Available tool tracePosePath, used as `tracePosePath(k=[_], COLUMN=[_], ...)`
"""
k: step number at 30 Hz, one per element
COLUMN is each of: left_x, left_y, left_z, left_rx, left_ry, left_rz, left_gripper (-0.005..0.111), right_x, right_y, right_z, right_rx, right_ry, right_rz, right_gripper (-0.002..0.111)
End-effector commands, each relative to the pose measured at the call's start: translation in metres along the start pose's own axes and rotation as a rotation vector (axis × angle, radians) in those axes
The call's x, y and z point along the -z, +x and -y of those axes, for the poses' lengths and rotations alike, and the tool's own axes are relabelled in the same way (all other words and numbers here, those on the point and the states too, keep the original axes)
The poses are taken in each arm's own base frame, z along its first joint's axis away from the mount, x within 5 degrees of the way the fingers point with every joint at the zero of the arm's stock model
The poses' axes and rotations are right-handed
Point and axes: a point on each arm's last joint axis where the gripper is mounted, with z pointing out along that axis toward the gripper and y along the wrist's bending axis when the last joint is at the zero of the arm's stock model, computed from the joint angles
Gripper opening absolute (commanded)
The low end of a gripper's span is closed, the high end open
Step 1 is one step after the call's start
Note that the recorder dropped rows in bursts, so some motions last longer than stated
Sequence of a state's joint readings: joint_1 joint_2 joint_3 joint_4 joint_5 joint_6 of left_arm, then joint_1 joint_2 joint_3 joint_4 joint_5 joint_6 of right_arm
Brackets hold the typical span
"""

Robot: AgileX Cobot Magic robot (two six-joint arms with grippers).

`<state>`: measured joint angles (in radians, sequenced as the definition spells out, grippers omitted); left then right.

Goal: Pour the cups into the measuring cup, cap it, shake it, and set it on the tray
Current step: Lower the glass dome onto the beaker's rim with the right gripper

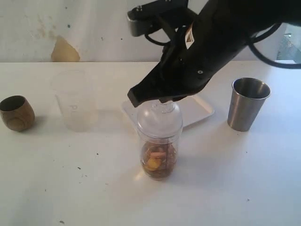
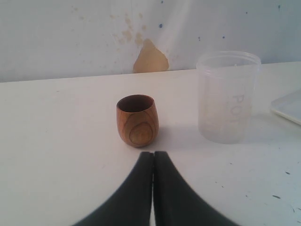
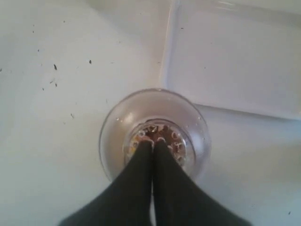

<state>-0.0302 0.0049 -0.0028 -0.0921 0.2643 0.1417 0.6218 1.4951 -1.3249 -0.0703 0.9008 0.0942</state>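
Your measuring cup (image 1: 159, 155) sits mid-counter (image 1: 235, 188) toward the front edge, dome lid (image 1: 160, 120) on, with the right gripper (image 3: 152, 142) over it, jaws together. That arm hides much of the tray (image 1: 200, 110) just behind. Frosted cup (image 1: 74, 101) and wooden cup (image 1: 17, 113) stand toward the left edge, steel tumbler (image 1: 247, 103) toward the right. Left gripper (image 2: 153, 153) jaws are together too. The white counter is speckled and the wall (image 1: 94, 28) stained.

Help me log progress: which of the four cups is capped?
The clear graduated plastic measuring cup in the middle, under a clear dome lid; the other three stand open-topped.
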Motion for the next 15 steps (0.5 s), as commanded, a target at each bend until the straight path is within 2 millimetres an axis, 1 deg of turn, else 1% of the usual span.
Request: tracePosePath(k=[1,8,15], left_x=[0.0,0.0,0.0], left_y=[0.0,0.0,0.0], left_z=[0.0,0.0,0.0], left_rx=[-0.004,-0.004,-0.004], left_ry=[-0.001,-0.001,-0.001], left_rz=[0.012,0.012,0.012], left_gripper=[0.0,0.0,0.0], right_x=[-0.008,-0.025,-0.035], right_y=[0.002,0.011,0.014], right_z=[0.0,0.0,-0.001], right_rx=[0.003,0.025,0.043], right_ry=[-0.009,-0.008,-0.008], right_rz=[0.017,-0.032,-0.075], right_gripper=[0.0,0.0,0.0])
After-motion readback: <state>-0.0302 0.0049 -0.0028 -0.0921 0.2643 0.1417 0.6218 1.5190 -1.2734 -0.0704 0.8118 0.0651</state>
